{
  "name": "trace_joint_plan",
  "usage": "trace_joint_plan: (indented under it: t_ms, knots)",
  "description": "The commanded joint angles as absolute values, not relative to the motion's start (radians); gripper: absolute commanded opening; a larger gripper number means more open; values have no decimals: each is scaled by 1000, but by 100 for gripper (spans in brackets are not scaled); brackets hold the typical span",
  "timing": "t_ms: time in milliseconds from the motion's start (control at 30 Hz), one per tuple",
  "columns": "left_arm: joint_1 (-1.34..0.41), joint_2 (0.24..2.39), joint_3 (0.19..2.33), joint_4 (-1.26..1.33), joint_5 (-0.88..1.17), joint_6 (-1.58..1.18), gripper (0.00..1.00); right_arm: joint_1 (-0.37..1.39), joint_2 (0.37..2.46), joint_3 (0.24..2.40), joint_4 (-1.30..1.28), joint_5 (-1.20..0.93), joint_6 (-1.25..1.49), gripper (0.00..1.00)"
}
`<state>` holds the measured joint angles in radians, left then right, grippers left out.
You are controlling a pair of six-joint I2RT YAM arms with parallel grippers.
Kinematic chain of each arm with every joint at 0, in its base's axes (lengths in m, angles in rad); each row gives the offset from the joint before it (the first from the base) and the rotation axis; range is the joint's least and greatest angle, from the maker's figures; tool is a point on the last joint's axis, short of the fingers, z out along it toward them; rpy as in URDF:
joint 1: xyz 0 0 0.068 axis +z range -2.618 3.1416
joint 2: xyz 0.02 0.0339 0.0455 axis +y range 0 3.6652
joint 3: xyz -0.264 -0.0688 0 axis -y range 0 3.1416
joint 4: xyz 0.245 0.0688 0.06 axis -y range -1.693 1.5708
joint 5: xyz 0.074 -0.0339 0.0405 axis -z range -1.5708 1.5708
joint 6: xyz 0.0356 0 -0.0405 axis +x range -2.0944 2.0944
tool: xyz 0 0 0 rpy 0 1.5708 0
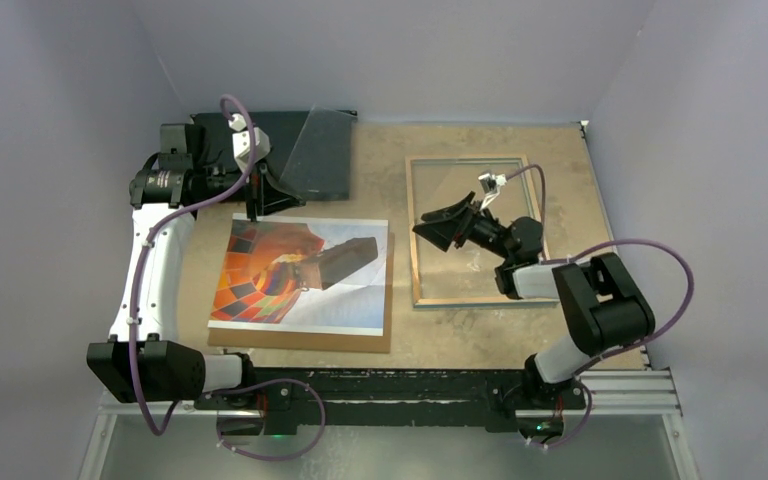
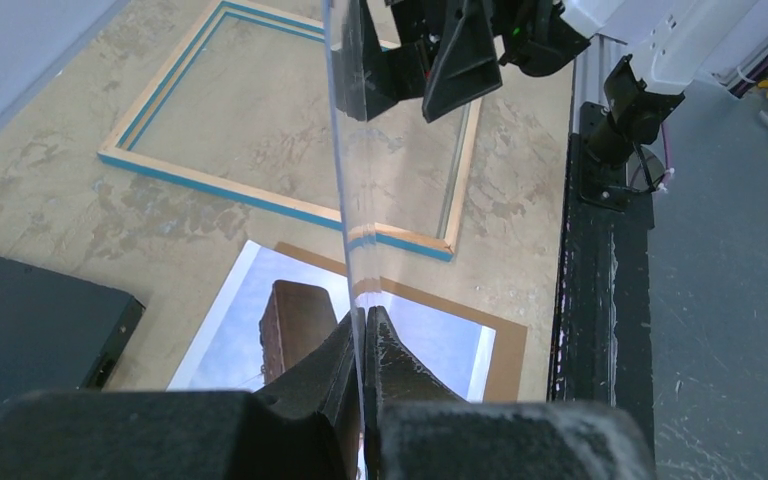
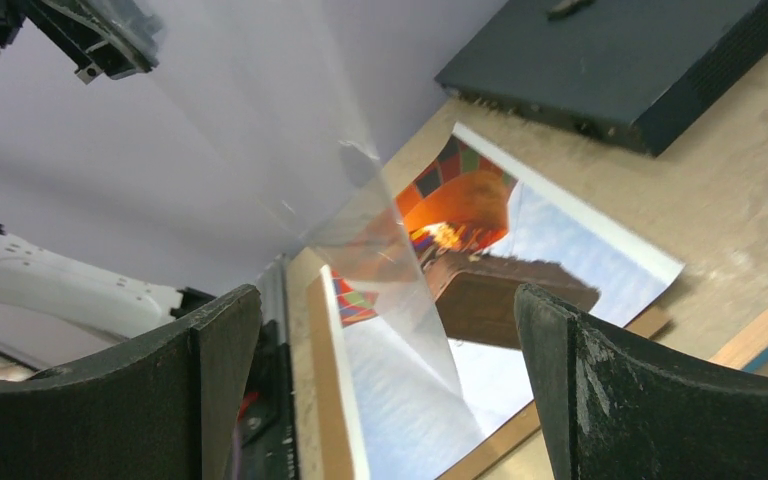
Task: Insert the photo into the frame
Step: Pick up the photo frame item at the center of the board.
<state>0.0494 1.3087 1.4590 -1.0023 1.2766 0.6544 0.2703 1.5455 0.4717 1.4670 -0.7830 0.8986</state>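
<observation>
Clear pane pinched in left gripper; photo lies outside the frame.
Top view: photo on a brown backing board near left, frame at right under the right gripper. The left wrist view best shows the fingers clamped on the pane's edge. Right wrist view: jaws spread wide, empty.

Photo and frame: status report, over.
Left fingers shut on clear pane, upright. Right fingers open over frame. Photo face up on backing board, not in frame.

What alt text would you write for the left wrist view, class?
The left hand pinches a clear sheet, seen edge-on. Beyond it lie the empty frame and the photo on a brown panel.
</observation>
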Motion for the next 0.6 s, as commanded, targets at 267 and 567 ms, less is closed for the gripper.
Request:
trace_joint_plan:
  t_ms: [267, 567]
  knots:
    - [49, 1276, 1461, -954, 1305, 618, 0, 352, 1697, 586, 2095, -857, 1127, 99]
    - [48, 1276, 1441, -848, 1314, 499, 0, 364, 1614, 611, 2074, -867, 1095, 91]
